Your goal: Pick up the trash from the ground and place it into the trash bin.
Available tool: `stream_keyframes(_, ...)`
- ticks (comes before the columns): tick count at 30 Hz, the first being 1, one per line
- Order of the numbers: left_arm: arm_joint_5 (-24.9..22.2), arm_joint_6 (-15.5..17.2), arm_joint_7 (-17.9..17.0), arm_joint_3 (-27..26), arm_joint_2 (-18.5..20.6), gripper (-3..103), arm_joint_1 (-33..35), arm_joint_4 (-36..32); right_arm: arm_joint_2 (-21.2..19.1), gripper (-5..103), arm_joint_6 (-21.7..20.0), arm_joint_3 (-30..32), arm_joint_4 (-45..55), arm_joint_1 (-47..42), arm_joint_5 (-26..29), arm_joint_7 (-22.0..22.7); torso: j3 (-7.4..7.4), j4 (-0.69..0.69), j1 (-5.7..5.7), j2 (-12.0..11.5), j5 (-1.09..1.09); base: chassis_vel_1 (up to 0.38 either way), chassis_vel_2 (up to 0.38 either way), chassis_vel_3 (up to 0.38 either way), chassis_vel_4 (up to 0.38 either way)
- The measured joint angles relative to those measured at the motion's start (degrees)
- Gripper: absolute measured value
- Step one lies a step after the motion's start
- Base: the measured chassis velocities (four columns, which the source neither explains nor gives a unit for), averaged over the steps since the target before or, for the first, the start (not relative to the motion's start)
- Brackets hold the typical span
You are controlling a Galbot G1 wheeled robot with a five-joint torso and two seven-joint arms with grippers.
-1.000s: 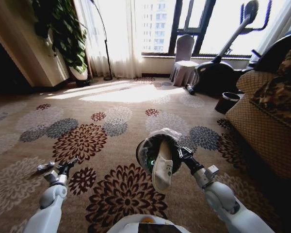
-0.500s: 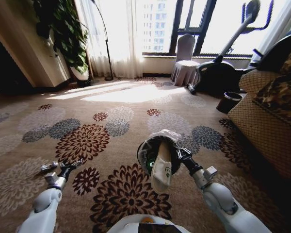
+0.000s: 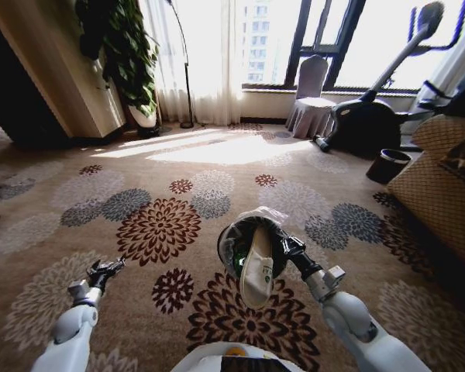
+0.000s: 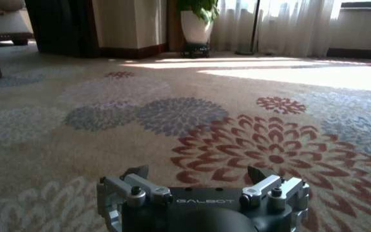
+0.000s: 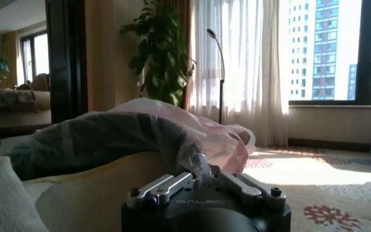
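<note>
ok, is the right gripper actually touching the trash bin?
Touching. In the right wrist view the right gripper has its fingers closed on the liner-covered rim of the trash bin; the head view shows the bin held off the carpet at that gripper.

Two trash bins (image 3: 246, 242), two end effectors, one chair (image 3: 314, 97).

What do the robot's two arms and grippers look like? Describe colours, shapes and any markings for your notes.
Both arms have smooth, rounded white shells that narrow to grey metal wrists. The left gripper and right gripper are black with silver-grey finger blocks fixed by dark screws. Each wrist view shows a rounded black housing lettered GALBOT.
</note>
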Motion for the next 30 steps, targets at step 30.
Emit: stream_keyframes(30,-2.0,-1.7,-2.4,11.4,-1.8,100,-9.8,14.4,-0.9,0,0.1,2.5,1.4,-3.3,0.0,0.0,0.00,-0.03,0.00,0.0,-0.01,0.071,0.062,-0.065,-0.067)
